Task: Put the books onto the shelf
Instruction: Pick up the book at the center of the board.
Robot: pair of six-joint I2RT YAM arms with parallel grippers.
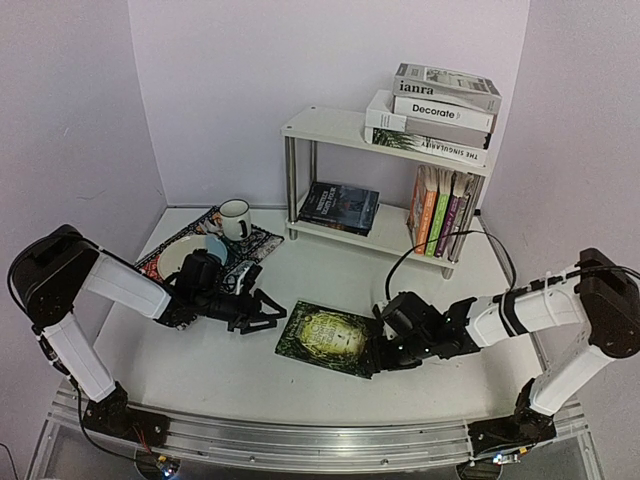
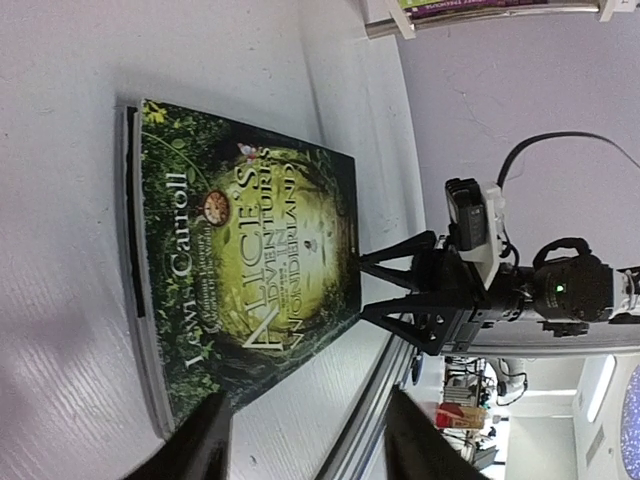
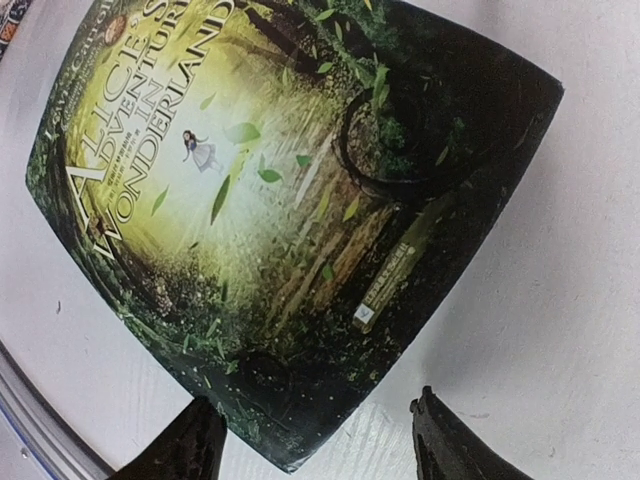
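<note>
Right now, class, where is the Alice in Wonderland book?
In the top view the book lies flat, centre of the table, between the left gripper and right gripper.

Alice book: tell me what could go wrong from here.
The book lies flat on the table, so the open right gripper at its corner may shove it rather than lift it. The open left gripper sits close on the opposite side; the two could clash.

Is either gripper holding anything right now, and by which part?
Neither: left gripper and right gripper are open beside the green book lying flat.
</note>
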